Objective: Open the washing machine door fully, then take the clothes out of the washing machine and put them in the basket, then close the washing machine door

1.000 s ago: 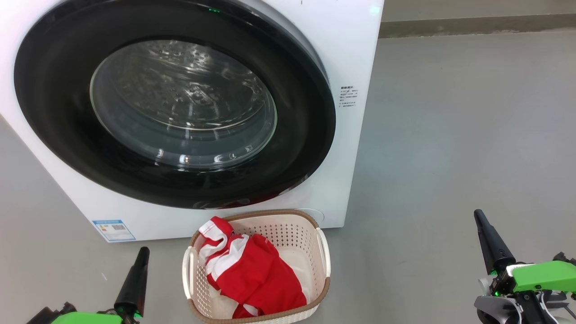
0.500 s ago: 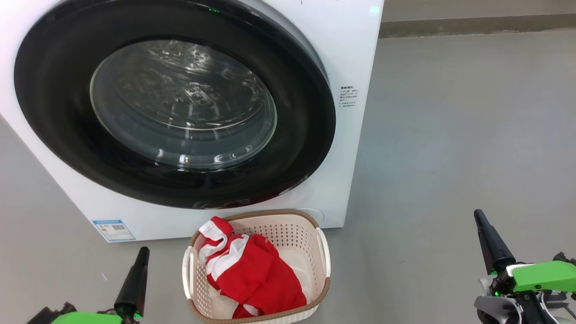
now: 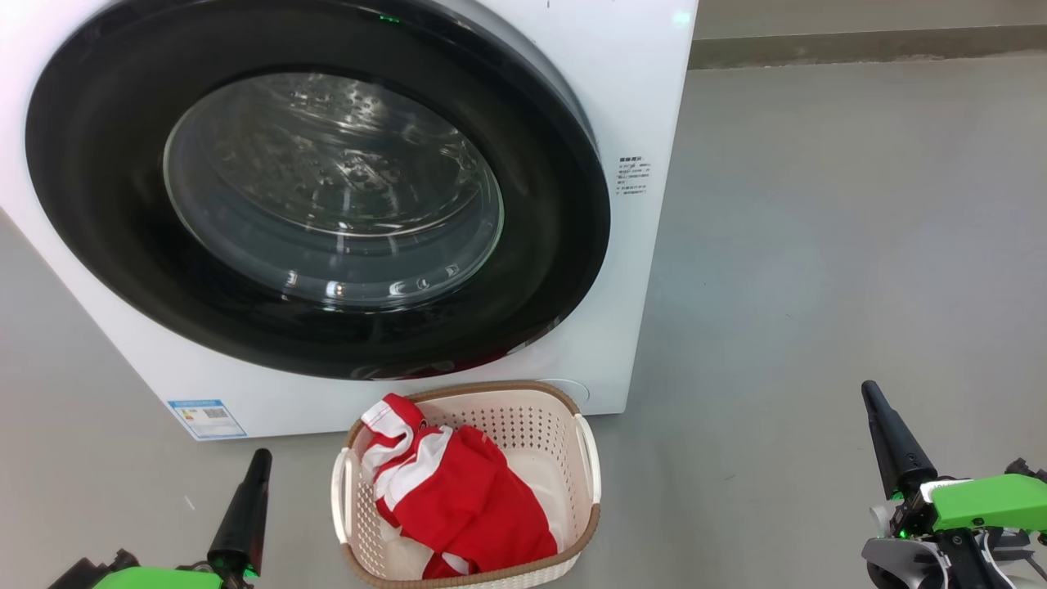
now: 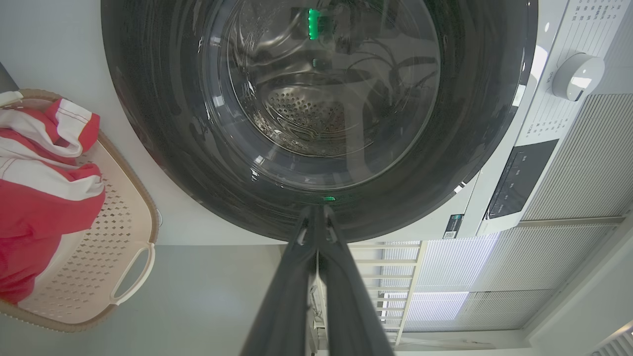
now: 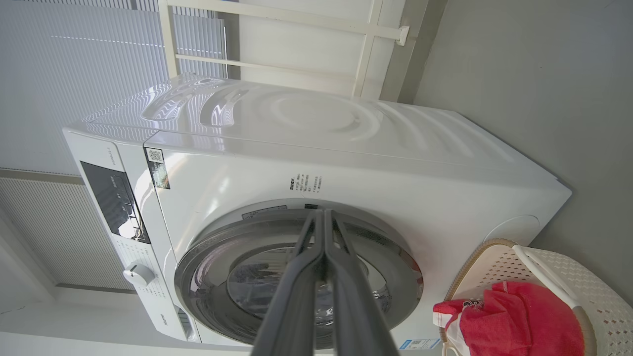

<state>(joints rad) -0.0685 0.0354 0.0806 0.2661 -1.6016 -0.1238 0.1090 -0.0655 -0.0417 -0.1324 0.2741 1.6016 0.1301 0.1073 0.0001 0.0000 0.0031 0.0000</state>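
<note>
Item: clothes [image 3: 466, 499], lying in the basket [image 3: 491, 386] before the closed-looking washing machine door [image 3: 327, 343], between left tool [image 3: 260, 458] (nearer) and right tool [image 3: 871, 397], both pinched together, empty.

We are recording a smooth, matte grey floor [image 3: 818, 245] carrying a few small dark specks. Along its far edge a darker grey skirting strip [image 3: 859, 45] is running below a pale wall [image 3: 859, 12]. In the wrist views we are noting white slatted blinds [image 5: 74, 74] covering the room's back side, some panels glowing bright, and a white rail [image 5: 366, 49] of thin bars standing against them. Light is falling soft and even across the floor.
</note>
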